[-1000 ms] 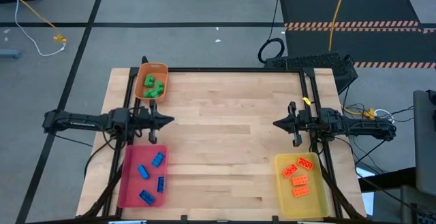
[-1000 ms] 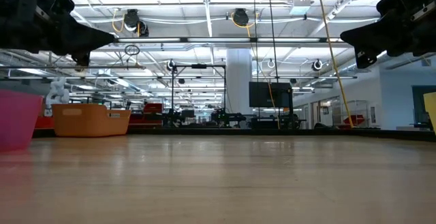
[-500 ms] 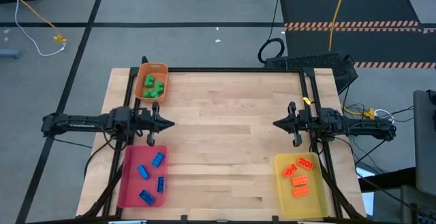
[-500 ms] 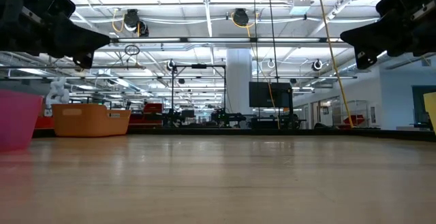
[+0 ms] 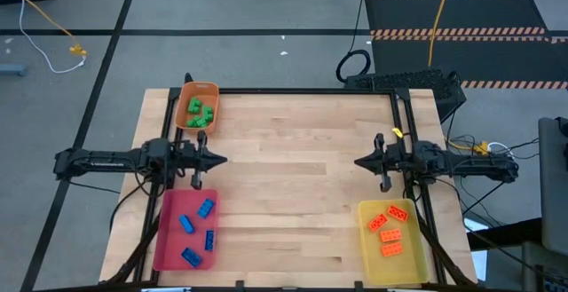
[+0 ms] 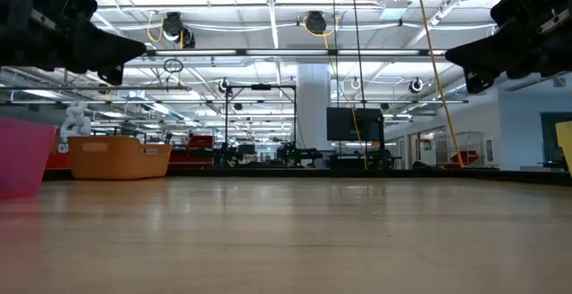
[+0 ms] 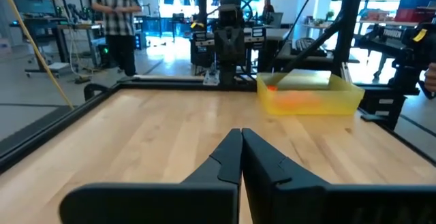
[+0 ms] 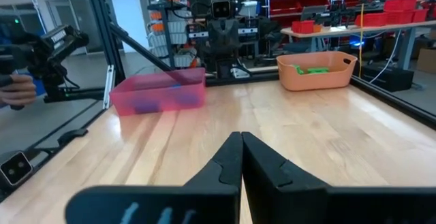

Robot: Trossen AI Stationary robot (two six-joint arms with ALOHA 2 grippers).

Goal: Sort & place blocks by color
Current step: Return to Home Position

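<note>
Three trays on the table (image 5: 293,190) hold every block in view. In the high view, green blocks (image 5: 199,114) lie clustered in the orange tray (image 5: 213,92) at the table's upper left corner. Four blue blocks (image 5: 210,239) lie spread in the pink tray (image 5: 169,243) at the lower left, and four orange blocks (image 5: 388,235) lie in the yellow tray (image 5: 406,265) at the lower right.

The left pincer (image 5: 220,158) hangs over the table's left side, pointing toward the middle. It is between the orange and pink trays, so the green blocks are to one side of it and the blue blocks to the other, none touching it. Its wrist view shows the fingers (image 7: 228,159) clenched tip to tip, holding nothing.

The right pincer (image 5: 359,161) faces it from the right side, also clenched and empty. The orange blocks sit in their tray near it, apart from it. The low view shows both pincers raised well clear of the table top.
</note>
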